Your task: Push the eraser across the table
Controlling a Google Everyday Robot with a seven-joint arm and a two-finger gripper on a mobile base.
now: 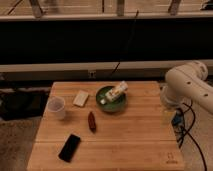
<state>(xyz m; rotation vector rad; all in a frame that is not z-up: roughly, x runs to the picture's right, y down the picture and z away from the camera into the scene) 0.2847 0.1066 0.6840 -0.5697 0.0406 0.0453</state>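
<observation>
tool (168, 118) at table (135, 145) right edge; state unclear | eraser (69, 147) front-left; red pepper (92, 121) nearby

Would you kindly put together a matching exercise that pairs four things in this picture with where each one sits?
Things:
1. eraser
2. white cup
3. green bowl
4. gripper

Places:
A. at the right edge of the table
B. front left of the tabletop
C. back middle of the tabletop
D. near the left edge, behind the eraser

Pairs: 1-B, 2-D, 3-C, 4-A
</observation>
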